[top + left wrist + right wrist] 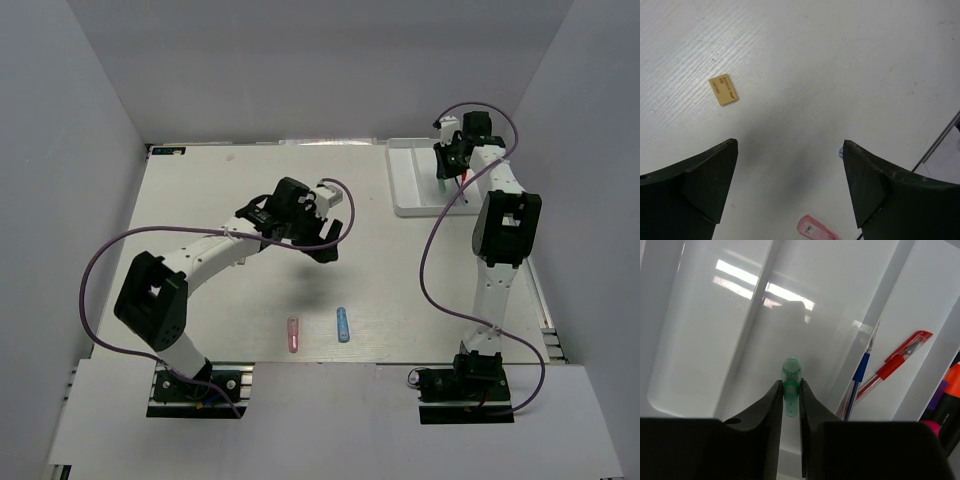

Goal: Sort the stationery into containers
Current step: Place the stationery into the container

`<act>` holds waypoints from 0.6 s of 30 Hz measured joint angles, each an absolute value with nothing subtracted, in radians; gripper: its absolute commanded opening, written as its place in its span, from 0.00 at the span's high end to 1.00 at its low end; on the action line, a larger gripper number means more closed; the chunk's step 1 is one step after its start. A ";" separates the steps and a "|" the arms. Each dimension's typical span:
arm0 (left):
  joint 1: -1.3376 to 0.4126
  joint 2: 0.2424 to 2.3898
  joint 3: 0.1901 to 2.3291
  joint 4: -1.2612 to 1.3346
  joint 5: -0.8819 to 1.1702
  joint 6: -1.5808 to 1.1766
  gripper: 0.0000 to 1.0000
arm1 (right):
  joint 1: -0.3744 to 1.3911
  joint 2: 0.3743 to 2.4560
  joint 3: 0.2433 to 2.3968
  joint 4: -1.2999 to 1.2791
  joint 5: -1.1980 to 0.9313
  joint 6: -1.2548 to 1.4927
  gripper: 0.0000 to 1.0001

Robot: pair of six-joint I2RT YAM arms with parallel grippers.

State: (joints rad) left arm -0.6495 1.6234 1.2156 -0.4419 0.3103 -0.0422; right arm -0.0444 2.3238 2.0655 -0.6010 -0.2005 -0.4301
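My right gripper [790,390] is pinched on a green capsule [791,371], gripping its lower half with the rounded end sticking out past the fingertips. It is at the white tray [410,190], upper right of the overhead view. In the wrist view the capsule sits over a bare compartment at centre frame, but I cannot tell whether it touches the floor. A blue pen [860,376] and a red pen [896,360] lie in the compartment to the right, and the highlighters [945,400] show at the right edge.

I judge this piece light, hard and smooth. It looks like translucent plastic that could swivel between flat pads, so a hold across its mid-length suits it better than one near an end.

My left gripper [789,146] stands wide open, holding nothing, above the table [840,50]. A pink capsule [816,229] shows at the bottom edge of its view and a tan bit [723,90] at the upper left. Overhead, a blue capsule [343,324] lies just beside the pink one, lower centre. I would take both across the short axis, at mid-length. The tan bit is thin and flat, so I expect it to be hard to get under and best pinched by its edges.
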 measured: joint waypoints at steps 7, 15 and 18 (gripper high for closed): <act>-0.659 1.552 1.067 -0.445 0.416 0.064 0.08 | -0.053 2.329 2.066 -0.649 -0.192 -0.391 0.43; -0.670 1.319 0.881 -0.512 0.651 0.486 0.17 | -0.064 2.277 2.102 -0.739 -0.255 -0.337 0.43; -0.689 1.382 0.947 -0.595 0.717 0.723 0.19 | -0.066 2.153 2.059 -0.760 -0.324 -0.301 0.43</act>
